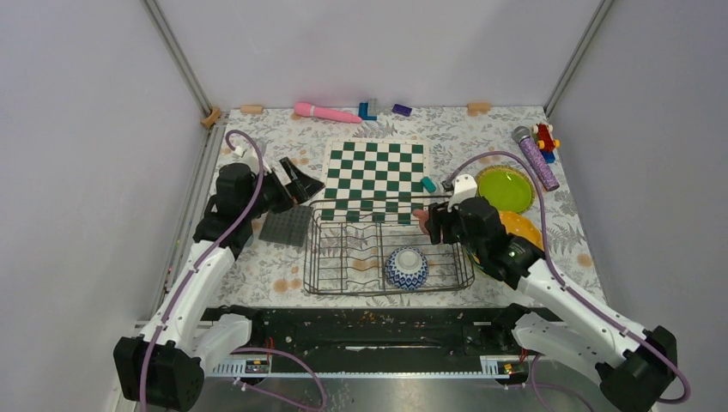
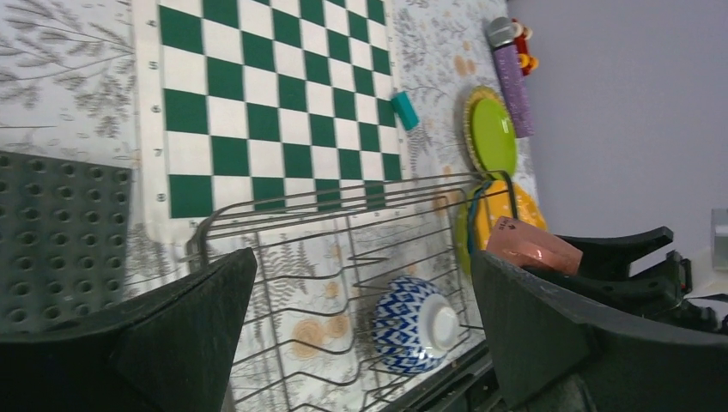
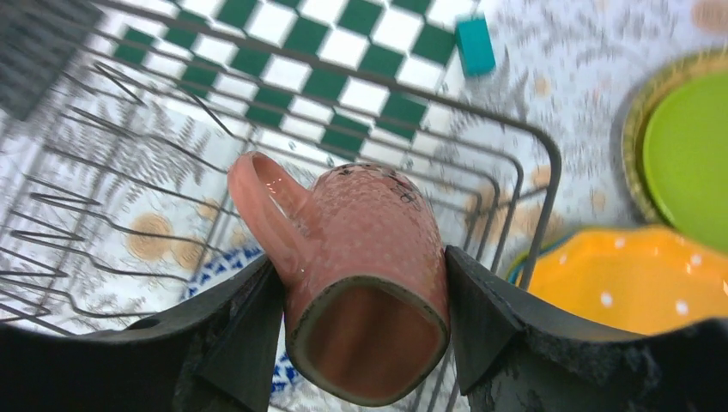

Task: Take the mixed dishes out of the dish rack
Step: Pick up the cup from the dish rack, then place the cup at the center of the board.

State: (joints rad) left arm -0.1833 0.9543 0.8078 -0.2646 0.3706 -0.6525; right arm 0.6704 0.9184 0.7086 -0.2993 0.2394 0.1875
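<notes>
Pink mug point(image 3: 360, 275), clamped between the right jaws, hangs over the rack's point(image 1: 388, 292) right end; left jaws gape wide, empty. Green plate point(image 1: 505, 189) and orange plate point(image 1: 525, 227) lie on the counter; only the bowl point(image 1: 406, 268) is left inside.

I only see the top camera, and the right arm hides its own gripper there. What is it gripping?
Observer: The right gripper is shut on the pink mug, squeezing its two sides.
Operator: Is the handle pinched?
Observer: No, the handle sticks out to one side, untouched.
Operator: And the left gripper?
Observer: The left gripper is wide open, with nothing in it.
</notes>
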